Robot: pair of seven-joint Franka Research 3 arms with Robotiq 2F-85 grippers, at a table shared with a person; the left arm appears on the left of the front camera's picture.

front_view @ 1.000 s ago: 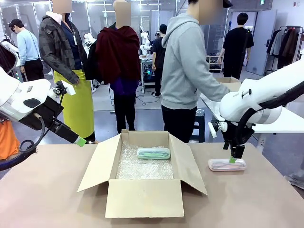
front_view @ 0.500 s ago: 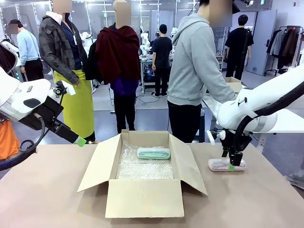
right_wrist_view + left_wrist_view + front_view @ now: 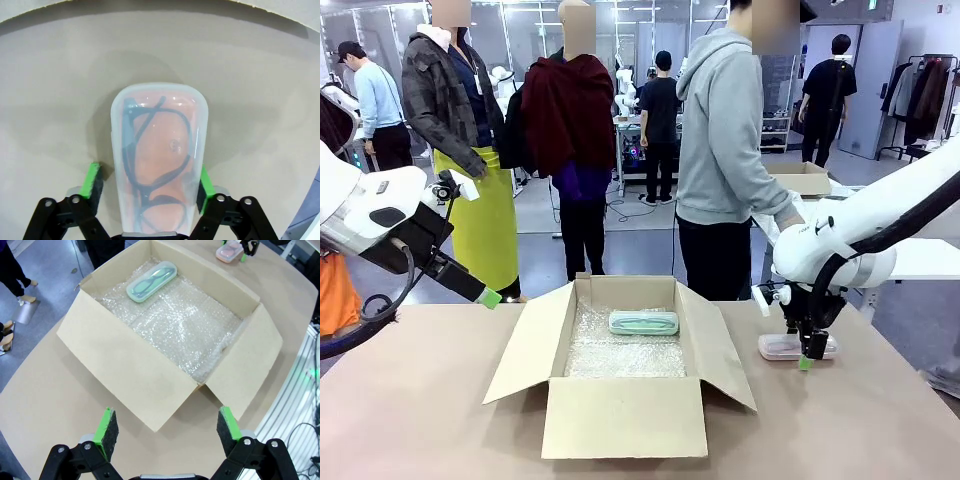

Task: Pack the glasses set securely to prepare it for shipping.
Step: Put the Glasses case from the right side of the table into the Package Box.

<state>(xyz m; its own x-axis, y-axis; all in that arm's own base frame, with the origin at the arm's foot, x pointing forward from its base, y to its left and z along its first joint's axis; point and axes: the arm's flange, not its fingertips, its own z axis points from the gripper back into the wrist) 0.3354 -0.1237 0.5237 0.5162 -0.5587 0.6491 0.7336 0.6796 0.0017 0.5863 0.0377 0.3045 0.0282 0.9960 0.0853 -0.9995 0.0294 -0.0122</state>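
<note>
A mint green glasses case (image 3: 644, 322) lies on bubble wrap at the back of the open cardboard box (image 3: 620, 415); the left wrist view shows this case (image 3: 151, 282) in the box's far corner. The pale pink glasses case (image 3: 778, 347) lies on the table to the right of the box, with dark glasses visible through its lid (image 3: 157, 150). My right gripper (image 3: 807, 356) is down over it, and its green pads (image 3: 206, 187) are closing on the case's long sides (image 3: 149, 184). My left gripper (image 3: 490, 297) hangs open above the table's left side, nothing between its fingers (image 3: 167, 426).
The box (image 3: 130, 365) stands mid-table with its flaps spread outward. A person in a grey hoodie (image 3: 725, 150) stands just beyond the far edge, near my right arm. More people stand farther back. Bare tabletop lies left of the box and in front of it.
My right gripper has sunk lower over the pink case and its jaws have begun to draw in. The person in grey shifted slightly right. The left arm has stayed still.
</note>
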